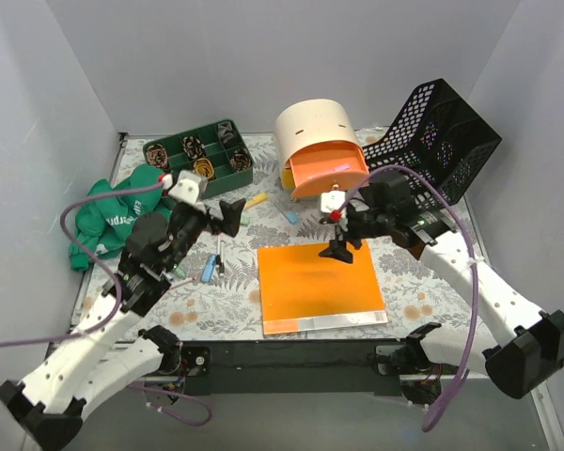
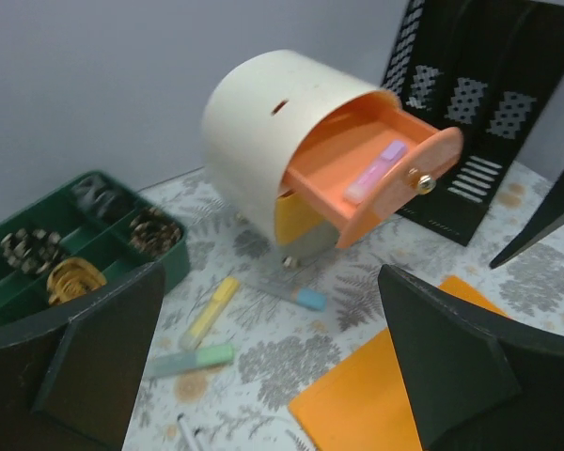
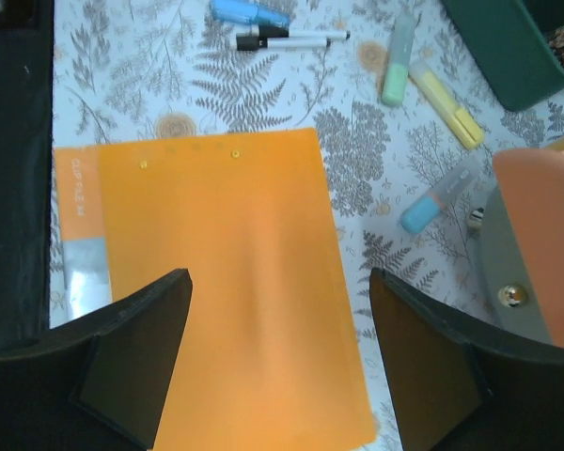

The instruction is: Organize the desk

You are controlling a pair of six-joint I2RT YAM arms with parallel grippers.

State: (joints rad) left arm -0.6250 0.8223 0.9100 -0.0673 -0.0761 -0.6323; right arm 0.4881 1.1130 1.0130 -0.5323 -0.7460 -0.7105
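Right end effector [image 3: 282,366] is hovering wide open and empty, directly over the orange folder [image 3: 226,282] | left end effector [image 2: 273,376] is gaping, gripping nothing | just ahead of it a green highlighter [image 2: 193,359], yellow highlighter [image 2: 211,310] and blue highlighter [image 2: 296,297] are lying loose on the desk [image 2: 202,249] | beyond, a pink highlighter [image 2: 376,171] is sitting in the open drawer [image 2: 395,202] | progress: tidying is looking barely started, with the folder and pens waiting.

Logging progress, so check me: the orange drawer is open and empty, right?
Not empty. The drawer is open, but a pink highlighter lies inside it, as the left wrist view shows.
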